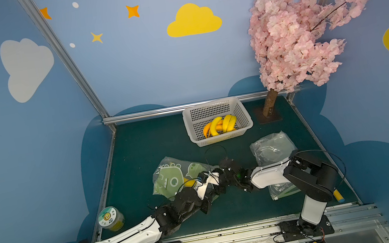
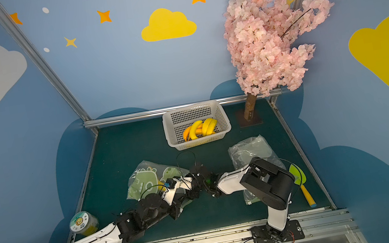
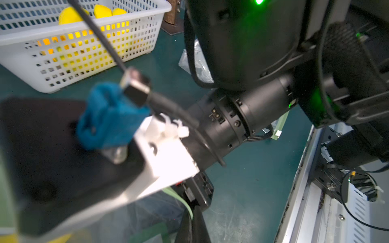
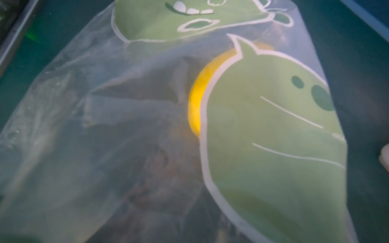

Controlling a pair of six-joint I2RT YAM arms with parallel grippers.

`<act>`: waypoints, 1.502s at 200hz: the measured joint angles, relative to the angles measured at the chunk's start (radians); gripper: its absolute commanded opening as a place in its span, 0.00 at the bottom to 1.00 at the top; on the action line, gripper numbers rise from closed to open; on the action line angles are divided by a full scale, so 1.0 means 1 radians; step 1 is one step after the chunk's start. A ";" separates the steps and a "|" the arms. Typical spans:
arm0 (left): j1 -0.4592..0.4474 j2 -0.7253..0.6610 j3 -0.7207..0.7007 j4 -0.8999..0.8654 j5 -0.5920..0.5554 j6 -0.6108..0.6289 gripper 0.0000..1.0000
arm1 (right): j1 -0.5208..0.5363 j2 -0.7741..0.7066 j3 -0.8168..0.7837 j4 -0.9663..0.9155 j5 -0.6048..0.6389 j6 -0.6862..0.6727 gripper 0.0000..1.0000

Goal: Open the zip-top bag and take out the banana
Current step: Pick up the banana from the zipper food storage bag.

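Meeting at the near right edge of the zip-top bag (image 1: 171, 177): both grippers, wrists crowded close together.

- Left gripper (image 1: 215, 191): reaches in from the near left. Jaws hidden under the wrists in both top views. Its wrist view shows one dark finger (image 3: 190, 226) beside the bag's green edge. Clenched or released: clenched.
- Right gripper (image 1: 197, 182): reaches in from the right, pointing left along the bag. Its wrist view shows only film close up and no finger. Jaw state: cannot tell.
- Zip-top bag: translucent, green cartoon prints, crumpled. Lies on the green mat (image 1: 139, 150) left of centre, nearer than the basket (image 1: 218, 138). Mouth open or sealed: cannot tell.
- Banana (image 4: 195, 94): inside the bag, yellow curve seen through the film, partly behind a print. Not yet out.
- Surroundings: basket at the far side holding other bananas (image 1: 226, 122); clear bags (image 1: 270, 146) on the right; jar (image 1: 110, 219) at the near left.

Hazards, as judged:
- Wrists collide, being so close.
- Thin film slips from a pinch, leaving the seal unparted.
- Both layers are caught together, so pulling drags the whole bag across the mat.
- The banana is nipped through the film, not reached through the mouth.
- The bag slides left, since only the left gripper anchors it.
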 measured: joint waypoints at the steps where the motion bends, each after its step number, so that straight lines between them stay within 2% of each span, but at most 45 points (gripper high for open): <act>1: 0.000 0.001 0.000 0.002 0.002 0.001 0.16 | 0.001 0.000 -0.002 0.000 0.000 0.000 0.72; 6: 0.000 0.003 -0.005 0.009 0.010 -0.004 0.21 | 0.006 0.000 -0.008 0.001 0.000 0.001 0.72; 10: -0.002 0.003 -0.008 0.012 0.013 -0.006 0.29 | 0.008 0.000 -0.015 0.004 0.000 0.002 0.72; 26: -0.005 -0.027 -0.027 -0.001 -0.015 -0.030 0.36 | 0.023 0.000 -0.033 0.017 -0.007 0.006 0.72; 32: -0.005 -0.058 -0.037 -0.017 -0.044 -0.039 0.50 | 0.028 0.000 -0.037 0.023 -0.009 0.009 0.72; 35: -0.005 -0.080 -0.040 -0.031 -0.061 -0.038 0.52 | 0.030 0.000 -0.039 0.026 -0.011 0.010 0.72; 59: -0.006 -0.299 -0.051 -0.167 -0.216 -0.084 0.53 | 0.037 0.001 -0.039 0.065 -0.016 0.027 0.71; 85: 0.010 -0.556 -0.003 -0.378 -0.492 -0.189 0.52 | 0.042 0.011 -0.037 0.081 -0.024 0.028 0.71; 91: 0.023 -0.595 0.011 -0.424 -0.542 -0.217 0.54 | 0.043 0.017 -0.035 0.084 -0.027 0.027 0.70; 98: 0.047 -0.631 0.026 -0.479 -0.595 -0.248 0.58 | 0.045 0.024 -0.033 0.085 -0.031 0.028 0.70; 107: 0.088 -0.654 0.040 -0.542 -0.642 -0.286 0.57 | 0.048 0.032 -0.032 0.086 -0.034 0.028 0.70; 122: 0.204 -0.638 0.058 -0.641 -0.658 -0.346 0.58 | 0.050 0.043 -0.028 0.084 -0.041 0.027 0.70; 145: 0.464 -0.521 0.064 -0.713 -0.559 -0.406 0.62 | 0.053 0.047 -0.010 0.082 -0.045 0.026 0.70; 153: 0.563 -0.465 0.062 -0.708 -0.492 -0.413 0.65 | 0.053 0.047 -0.002 0.082 -0.044 0.024 0.70; 170: 0.758 -0.367 0.044 -0.653 -0.342 -0.431 0.64 | 0.058 0.047 0.007 0.083 -0.044 0.023 0.70; 189: 0.898 -0.274 0.018 -0.576 -0.209 -0.442 0.66 | 0.063 0.047 0.016 0.073 -0.043 0.018 0.70; 228: 1.006 -0.080 0.003 -0.396 -0.046 -0.443 0.65 | 0.075 0.058 0.065 0.051 -0.043 -0.003 0.70; 245: 1.035 -0.005 -0.011 -0.300 0.005 -0.445 0.61 | 0.078 0.067 0.083 0.043 -0.043 -0.007 0.70; 290: 1.051 0.275 0.020 -0.071 0.158 -0.413 0.32 | 0.078 0.116 0.142 0.000 -0.033 -0.030 0.70; 300: 1.052 0.320 0.037 -0.042 0.187 -0.400 0.24 | 0.078 0.131 0.161 -0.009 -0.022 -0.037 0.70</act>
